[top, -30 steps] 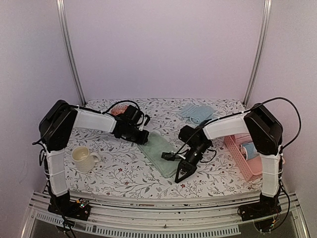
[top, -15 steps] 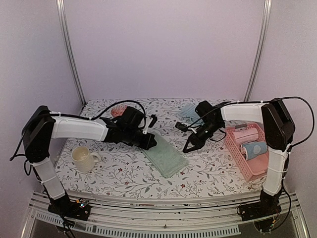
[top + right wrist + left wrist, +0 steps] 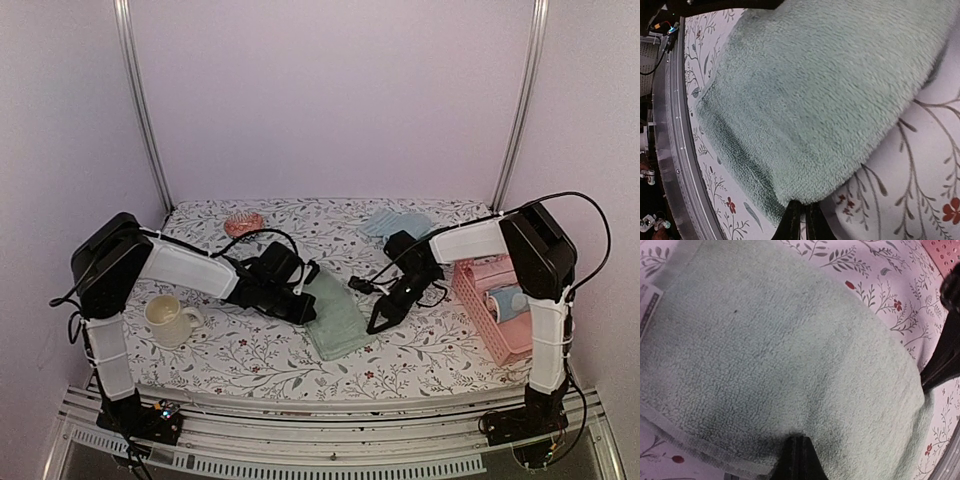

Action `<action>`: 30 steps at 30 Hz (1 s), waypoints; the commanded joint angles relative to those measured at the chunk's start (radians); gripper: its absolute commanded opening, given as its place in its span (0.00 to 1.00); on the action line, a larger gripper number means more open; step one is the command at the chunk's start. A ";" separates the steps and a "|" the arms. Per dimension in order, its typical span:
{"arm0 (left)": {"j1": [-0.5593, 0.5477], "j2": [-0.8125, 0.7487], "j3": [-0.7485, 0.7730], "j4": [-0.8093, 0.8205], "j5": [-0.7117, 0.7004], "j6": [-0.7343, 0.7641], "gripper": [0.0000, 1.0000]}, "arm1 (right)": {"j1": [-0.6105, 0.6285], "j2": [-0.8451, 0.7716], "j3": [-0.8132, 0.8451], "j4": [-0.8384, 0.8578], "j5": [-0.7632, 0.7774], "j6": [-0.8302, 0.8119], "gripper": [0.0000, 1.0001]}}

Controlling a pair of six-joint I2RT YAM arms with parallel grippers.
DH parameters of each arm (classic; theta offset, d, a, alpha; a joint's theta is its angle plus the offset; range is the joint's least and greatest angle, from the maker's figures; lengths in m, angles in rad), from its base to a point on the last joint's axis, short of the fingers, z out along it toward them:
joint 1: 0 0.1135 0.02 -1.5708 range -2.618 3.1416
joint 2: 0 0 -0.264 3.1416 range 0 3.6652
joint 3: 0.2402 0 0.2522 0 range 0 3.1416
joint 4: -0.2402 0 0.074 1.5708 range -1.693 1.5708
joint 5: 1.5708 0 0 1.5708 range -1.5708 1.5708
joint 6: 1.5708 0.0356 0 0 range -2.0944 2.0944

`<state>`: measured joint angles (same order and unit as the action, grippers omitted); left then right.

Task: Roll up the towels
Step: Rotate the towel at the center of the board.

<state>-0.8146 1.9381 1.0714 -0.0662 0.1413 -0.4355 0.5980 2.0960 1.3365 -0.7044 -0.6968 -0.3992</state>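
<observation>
The pale green towel (image 3: pixel 337 318) lies folded in a long, slightly bent strip in the middle of the table and fills both wrist views (image 3: pixel 790 350) (image 3: pixel 820 90). My left gripper (image 3: pixel 303 308) (image 3: pixel 796 441) is shut, its tips pressed into the towel's pile just inside the left hem. At the towel's right side my right gripper (image 3: pixel 377 325) (image 3: pixel 802 205) is shut, its tips pressed against the edge of the same towel. The light blue towel (image 3: pixel 396 226) lies loosely folded at the back, untouched.
A pink basket (image 3: pixel 478 305) at the right edge holds a pink towel and a blue dotted cylinder. A cream mug (image 3: pixel 168 320) stands at the front left. A small pink round object (image 3: pixel 243 222) sits at the back left. The table's metal front rail (image 3: pixel 675 150) runs close by.
The green towel, a long strip half a second ago, is now turned and slightly bent. My left gripper moved nearer along its left edge. The right jaws closed a little more at its right corner.
</observation>
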 commanded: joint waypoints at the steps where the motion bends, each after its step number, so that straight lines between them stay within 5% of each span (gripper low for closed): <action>1: 0.043 0.085 0.014 0.000 -0.030 0.031 0.00 | 0.100 0.058 -0.009 -0.019 0.001 0.000 0.09; 10: 0.065 0.040 0.042 -0.047 -0.039 0.076 0.00 | 0.121 0.018 0.005 -0.018 0.056 0.005 0.11; 21: 0.032 -0.258 -0.037 -0.097 -0.111 0.132 0.04 | 0.022 -0.115 0.083 -0.067 0.113 -0.048 0.18; 26: -0.043 -0.387 -0.166 -0.012 -0.162 0.210 0.16 | 0.020 -0.044 0.211 -0.046 0.174 -0.018 0.18; 30: -0.130 -0.476 -0.269 0.063 -0.286 0.243 0.41 | 0.020 0.064 0.354 -0.058 0.165 0.015 0.18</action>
<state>-0.8619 1.5295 0.8928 -0.0814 -0.0200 -0.2489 0.6159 2.0586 1.5814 -0.7620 -0.5529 -0.4179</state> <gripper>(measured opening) 0.302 0.176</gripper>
